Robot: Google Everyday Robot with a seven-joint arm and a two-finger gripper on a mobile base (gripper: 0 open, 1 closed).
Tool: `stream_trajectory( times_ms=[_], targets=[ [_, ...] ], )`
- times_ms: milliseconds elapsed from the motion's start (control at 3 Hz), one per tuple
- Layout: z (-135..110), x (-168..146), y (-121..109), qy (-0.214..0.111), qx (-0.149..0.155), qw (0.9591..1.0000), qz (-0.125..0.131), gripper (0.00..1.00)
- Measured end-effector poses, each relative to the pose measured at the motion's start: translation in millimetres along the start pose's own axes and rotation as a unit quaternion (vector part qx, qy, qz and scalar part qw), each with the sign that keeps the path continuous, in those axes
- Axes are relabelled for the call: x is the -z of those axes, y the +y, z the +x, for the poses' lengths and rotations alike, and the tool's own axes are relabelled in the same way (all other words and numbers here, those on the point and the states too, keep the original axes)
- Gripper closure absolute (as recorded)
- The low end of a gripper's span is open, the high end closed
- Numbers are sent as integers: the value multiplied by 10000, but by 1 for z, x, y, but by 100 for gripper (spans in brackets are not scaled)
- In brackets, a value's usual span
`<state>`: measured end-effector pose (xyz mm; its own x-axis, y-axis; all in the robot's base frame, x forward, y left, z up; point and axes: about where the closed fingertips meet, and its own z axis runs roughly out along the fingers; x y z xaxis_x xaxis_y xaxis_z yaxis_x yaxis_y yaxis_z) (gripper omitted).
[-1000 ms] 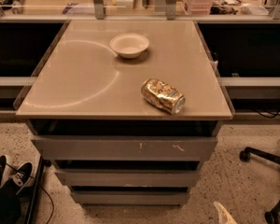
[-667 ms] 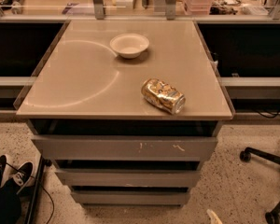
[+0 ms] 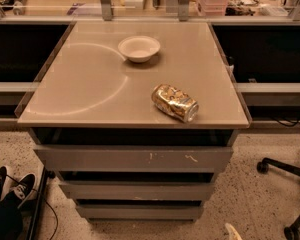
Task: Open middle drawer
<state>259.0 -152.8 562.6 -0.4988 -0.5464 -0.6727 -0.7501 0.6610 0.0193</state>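
Observation:
The cabinet has three grey drawer fronts under its tabletop. The middle drawer (image 3: 137,190) is the plain flat front between the taller scratched top front (image 3: 132,159) and the narrow lowest front (image 3: 140,212). It sits pushed in, with a dark gap above it. Only a pale tip of my gripper (image 3: 233,231) shows at the bottom edge, right of centre. It is below and in front of the drawers and touches none of them.
A white bowl (image 3: 139,48) and a crushed gold can (image 3: 175,103) lie on the beige tabletop (image 3: 80,89). A person's black shoes (image 3: 12,186) and a cable are on the floor at left. Office chair legs (image 3: 285,169) stand at right.
The pale gripper tip at the bottom edge has sunk slightly and shifted a little left. The drawers, bowl and can have not moved.

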Motion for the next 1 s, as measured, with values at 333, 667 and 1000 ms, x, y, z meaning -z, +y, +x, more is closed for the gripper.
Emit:
stream_trajectory(
  times_ms=[333,667,1000],
  targets=[
    [3,0,-33,-422,164,9989,124,0],
    [-7,-23,-75,-1098,432,9930,-51,0],
    [1,-64,-89,-1616,245,9853,-488,0]
  ],
)
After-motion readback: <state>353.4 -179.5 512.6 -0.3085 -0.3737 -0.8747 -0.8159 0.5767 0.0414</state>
